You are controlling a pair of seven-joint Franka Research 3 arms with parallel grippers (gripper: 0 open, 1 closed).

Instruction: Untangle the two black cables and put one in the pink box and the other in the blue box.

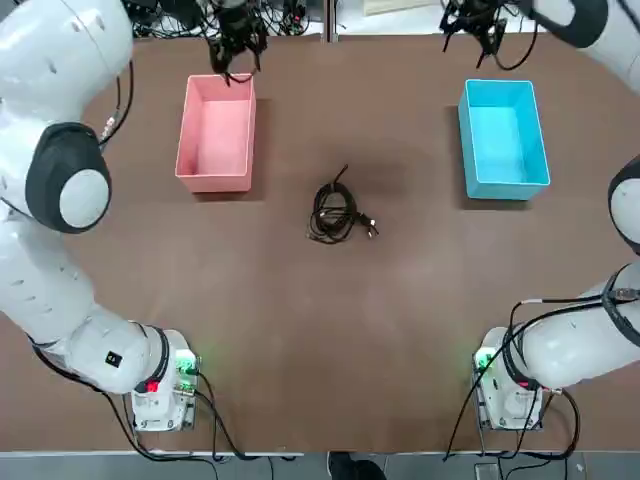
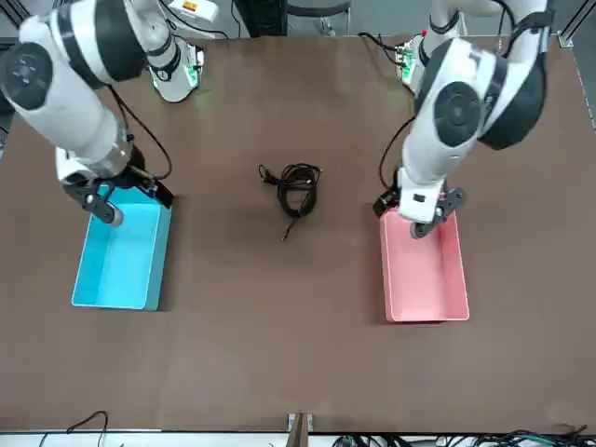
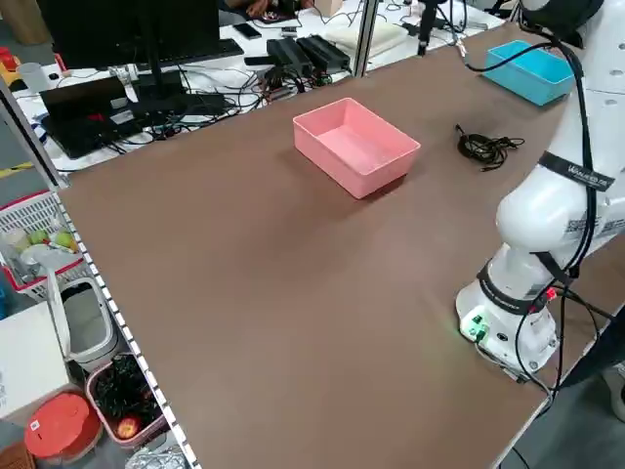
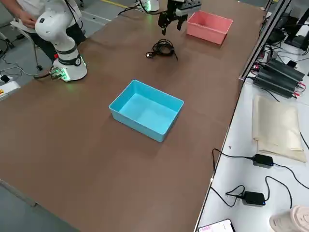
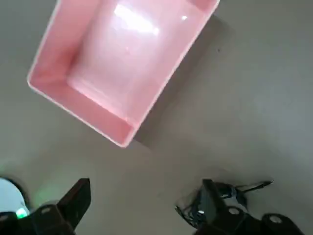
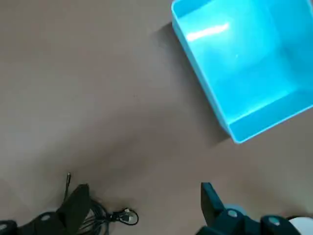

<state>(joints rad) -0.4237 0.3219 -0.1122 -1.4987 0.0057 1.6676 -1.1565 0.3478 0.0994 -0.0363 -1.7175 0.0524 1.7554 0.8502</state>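
Evidently the 2 thin black coiled cables (image 1: 337, 212) lie tangled mid-table, roughly equidistant from both claws: left gripper (image 1: 236, 50) wide open over the pink plastic box (image 1: 216, 132), right gripper (image 1: 477, 28) wide open beside the light-blue plastic box (image 1: 503, 138).

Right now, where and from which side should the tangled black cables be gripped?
From straight above: the two black cables lie flat on the table as one loose coil. Pinch across the coil's rim strands, or the straight tail pointing to the far edge. A judgement only.
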